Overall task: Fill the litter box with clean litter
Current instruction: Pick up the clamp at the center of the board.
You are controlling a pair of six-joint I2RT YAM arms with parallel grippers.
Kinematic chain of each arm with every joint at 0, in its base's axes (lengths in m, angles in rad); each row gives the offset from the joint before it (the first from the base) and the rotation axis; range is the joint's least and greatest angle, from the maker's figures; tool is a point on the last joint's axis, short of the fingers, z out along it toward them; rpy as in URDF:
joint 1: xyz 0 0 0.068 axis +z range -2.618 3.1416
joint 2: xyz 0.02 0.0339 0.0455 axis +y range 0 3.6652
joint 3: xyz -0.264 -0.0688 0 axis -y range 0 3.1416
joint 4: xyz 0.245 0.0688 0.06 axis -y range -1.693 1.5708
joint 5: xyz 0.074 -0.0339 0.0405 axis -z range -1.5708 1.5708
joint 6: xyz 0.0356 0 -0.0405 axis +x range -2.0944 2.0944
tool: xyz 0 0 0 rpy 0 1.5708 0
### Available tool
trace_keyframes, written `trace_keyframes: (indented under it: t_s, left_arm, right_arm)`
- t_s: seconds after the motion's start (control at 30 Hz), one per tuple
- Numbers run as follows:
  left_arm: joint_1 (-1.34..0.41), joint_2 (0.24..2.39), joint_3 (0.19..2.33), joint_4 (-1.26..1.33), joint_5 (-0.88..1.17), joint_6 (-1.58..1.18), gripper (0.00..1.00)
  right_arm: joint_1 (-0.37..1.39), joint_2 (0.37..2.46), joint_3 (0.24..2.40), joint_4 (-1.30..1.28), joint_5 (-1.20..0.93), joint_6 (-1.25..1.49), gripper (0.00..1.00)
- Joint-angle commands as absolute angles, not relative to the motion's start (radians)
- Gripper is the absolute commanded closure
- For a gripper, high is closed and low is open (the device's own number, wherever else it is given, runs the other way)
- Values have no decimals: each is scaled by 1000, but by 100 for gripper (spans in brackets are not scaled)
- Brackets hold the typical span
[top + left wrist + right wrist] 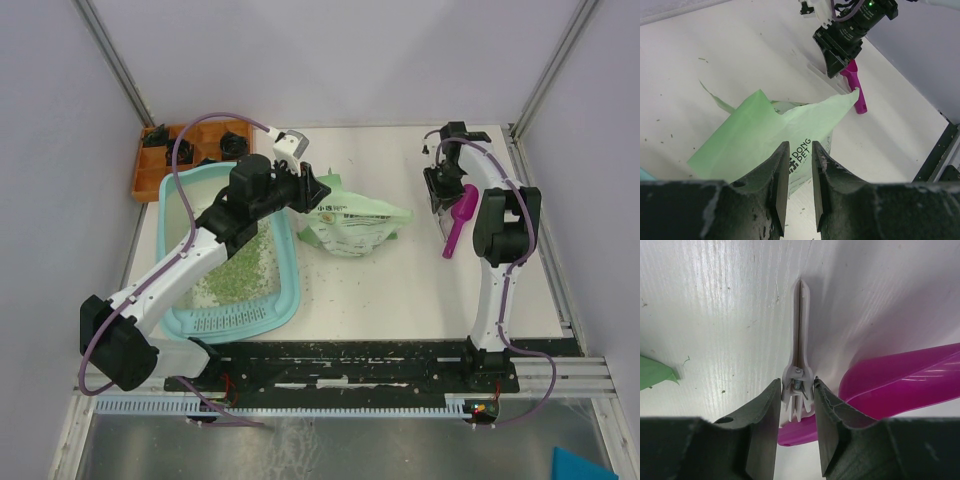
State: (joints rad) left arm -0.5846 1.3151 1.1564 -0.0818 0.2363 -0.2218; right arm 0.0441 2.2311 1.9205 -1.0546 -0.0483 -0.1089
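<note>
We find the litter box (235,320) on the left half of the table (400,290), its grate end towards the near edge. The clean litter (240,268) lies inside it (a little of it also lies strewn on the table to the right). Behind the box's far left corner sits the compartment tray (138,185). Just right of the box's far end lies the bag (355,222), and the left gripper (798,150) reaches across the box to the bag's left end. Well apart, on the right, we see the scoop (459,225). The right gripper (796,390) stands just left of the scoop's far end, with a clip (799,330) caught between its fingers.
</note>
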Motion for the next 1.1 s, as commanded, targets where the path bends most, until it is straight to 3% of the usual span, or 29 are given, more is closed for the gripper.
trace_keyframes:
  t_s: [0.0,0.27,0.37,0.43,0.47,0.77,0.87,1.07]
  left_arm:
    - [-586,1310,1191,-72,239,-189,68]
    - [-586,1308,1190,-74,235,-186,68]
    - [-586,1312,1194,-73,238,-188,69]
    - [-587,1314,1196,-73,241,-189,68]
    - [-586,1315,1198,-74,242,-189,69]
    - [-586,1319,1203,-73,247,-189,69]
    - [-587,1319,1202,-73,249,-190,69]
    - [-586,1318,1198,-74,248,-190,69]
  right_arm:
    - [47,2191,1909,-1057,-35,-107,61]
    - [47,2188,1893,-1045,-19,-104,68]
    - [48,2184,1899,-1040,-7,-103,83]
    - [48,2181,1900,-1038,-1,-99,98]
    - [47,2177,1902,-1037,1,-98,98]
    - [47,2172,1914,-1041,7,-91,97]
    - [48,2191,1920,-1065,-10,-100,82]
    - [47,2166,1879,-1032,-12,-97,68]
